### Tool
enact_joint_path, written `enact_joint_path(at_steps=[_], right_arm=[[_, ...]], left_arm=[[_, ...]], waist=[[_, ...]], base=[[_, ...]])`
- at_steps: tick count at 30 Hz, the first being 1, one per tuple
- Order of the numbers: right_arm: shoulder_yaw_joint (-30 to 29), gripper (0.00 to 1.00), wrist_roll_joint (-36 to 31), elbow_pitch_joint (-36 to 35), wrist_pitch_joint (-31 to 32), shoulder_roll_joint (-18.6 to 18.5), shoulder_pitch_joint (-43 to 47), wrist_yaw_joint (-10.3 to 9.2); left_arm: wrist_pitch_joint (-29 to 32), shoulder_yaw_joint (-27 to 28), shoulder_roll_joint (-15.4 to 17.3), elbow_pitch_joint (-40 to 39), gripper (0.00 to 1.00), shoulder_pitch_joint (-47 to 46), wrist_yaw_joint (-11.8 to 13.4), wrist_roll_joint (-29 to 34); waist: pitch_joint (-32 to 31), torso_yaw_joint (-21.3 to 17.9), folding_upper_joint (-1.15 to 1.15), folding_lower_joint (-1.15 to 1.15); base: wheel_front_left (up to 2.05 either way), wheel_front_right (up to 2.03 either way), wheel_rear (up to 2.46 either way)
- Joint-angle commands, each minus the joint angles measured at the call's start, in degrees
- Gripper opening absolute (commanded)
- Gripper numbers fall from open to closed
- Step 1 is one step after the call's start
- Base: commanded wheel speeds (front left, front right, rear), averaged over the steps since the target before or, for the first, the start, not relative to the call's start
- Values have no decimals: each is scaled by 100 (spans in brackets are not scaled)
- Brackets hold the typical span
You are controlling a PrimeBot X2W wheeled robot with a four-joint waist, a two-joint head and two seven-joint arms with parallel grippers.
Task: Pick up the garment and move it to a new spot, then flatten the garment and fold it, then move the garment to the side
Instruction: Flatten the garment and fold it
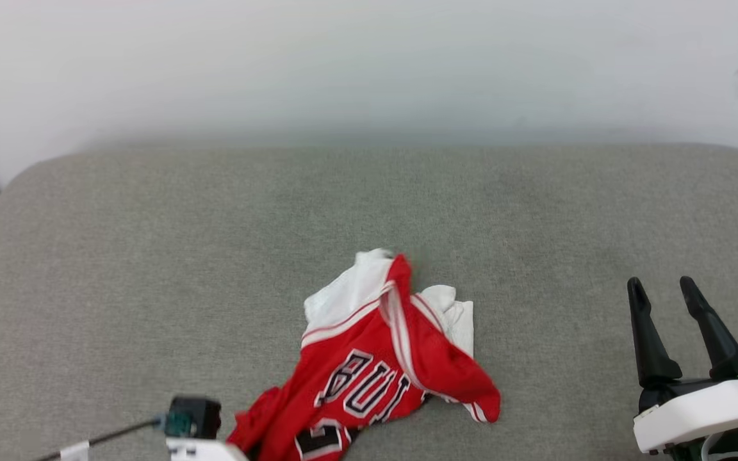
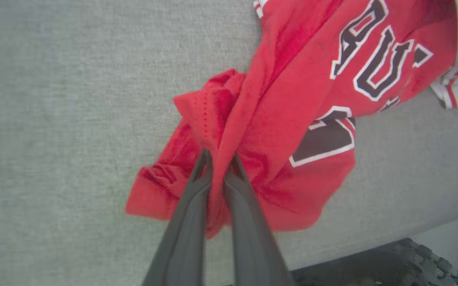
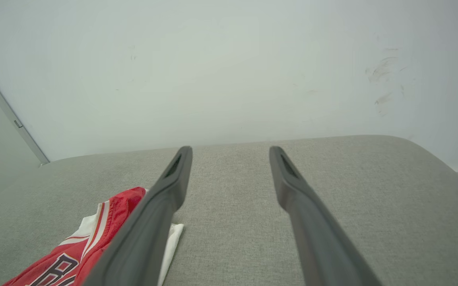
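Observation:
The garment (image 1: 375, 365), a red jersey shirt with white sleeves and black white-outlined letters, lies crumpled near the front middle of the grey cushion. In the left wrist view my left gripper (image 2: 218, 159) is shut on a fold of the garment (image 2: 292, 99) near its red hem edge. The left arm's wrist shows at the bottom edge of the head view, beside the shirt. My right gripper (image 1: 664, 291) stands open over the cushion at the right, well clear of the shirt. In the right wrist view its fingers (image 3: 173, 186) are spread, with the garment (image 3: 90, 242) at lower left.
The grey cushioned surface (image 1: 151, 269) stretches wide to the left, back and right of the shirt. A pale wall (image 1: 369, 64) rises behind it. The cushion's front edge and dark floor (image 2: 372, 262) show in the left wrist view.

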Motion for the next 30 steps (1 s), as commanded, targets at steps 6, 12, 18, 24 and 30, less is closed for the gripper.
enact_joint_path(at_steps=[6, 12, 18, 24, 30], right_arm=[[56, 100, 41, -23, 81, 11, 165, -2], [28, 100, 9, -65, 152, 11, 255, -2], [-10, 100, 6, -21, 263, 12, 292, -2], [-119, 100, -11, 163, 504, 12, 249, -2], [-170, 100, 78, 477, 856, 12, 47, -2]], left_arm=[[-41, -100, -234, -111, 100, 639, 87, -298], [-941, 143, -349, -232, 100, 271, 235, 132], [-1947, 364, -338, -425, 100, -150, 299, 670], [-2710, 530, -298, -606, 100, -359, 350, 1003], [-2843, 602, -233, -854, 100, -405, 457, 1143]], waist=[[-196, 2, 0, 0], [-264, -38, 0, 0], [-292, -65, 0, 0], [-311, -61, 0, 0], [-287, 67, 0, 0]], base=[[0, 0, 0], [0, 0, 0], [0, 0, 0], [0, 0, 0], [0, 0, 0]])
